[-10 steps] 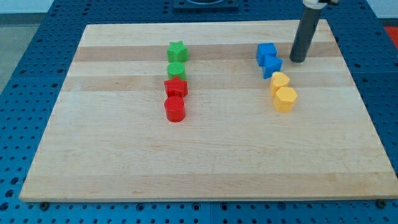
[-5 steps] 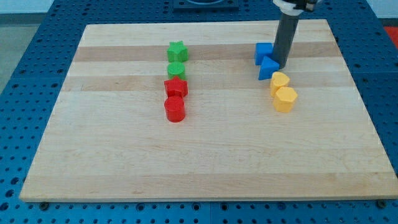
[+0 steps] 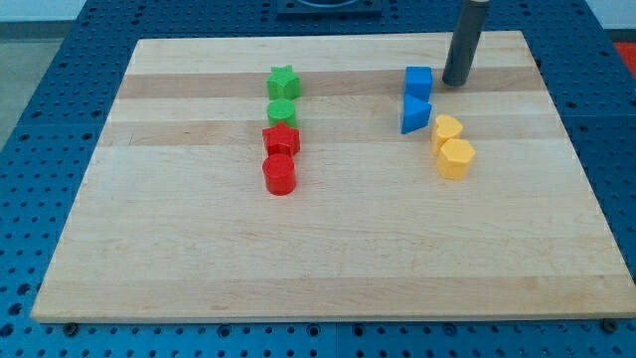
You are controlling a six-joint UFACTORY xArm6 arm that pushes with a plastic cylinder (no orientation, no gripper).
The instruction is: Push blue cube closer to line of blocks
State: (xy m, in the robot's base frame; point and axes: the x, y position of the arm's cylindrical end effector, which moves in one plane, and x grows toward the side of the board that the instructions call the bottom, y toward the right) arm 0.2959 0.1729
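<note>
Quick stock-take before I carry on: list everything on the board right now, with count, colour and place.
Wooden board: 1, light wood, fills the view, on a blue perforated table.
Blue cube: 1, blue, upper right.
Blue wedge-shaped block: 1, blue, just below the cube.
Yellow blocks: 2, yellow, below-right of the wedge.
Green star block: 1, green, top of centre-left line.
Green round block: 1, green, next down.
Red star block: 1, red, third.
Red cylinder: 1, red, line's bottom.
My tip: 1, dark rod, right of the blue cube, apart.

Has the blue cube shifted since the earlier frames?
Yes. The blue cube has slid slightly toward the view's left, nearer the green star. My tip now sits just to its right.
</note>
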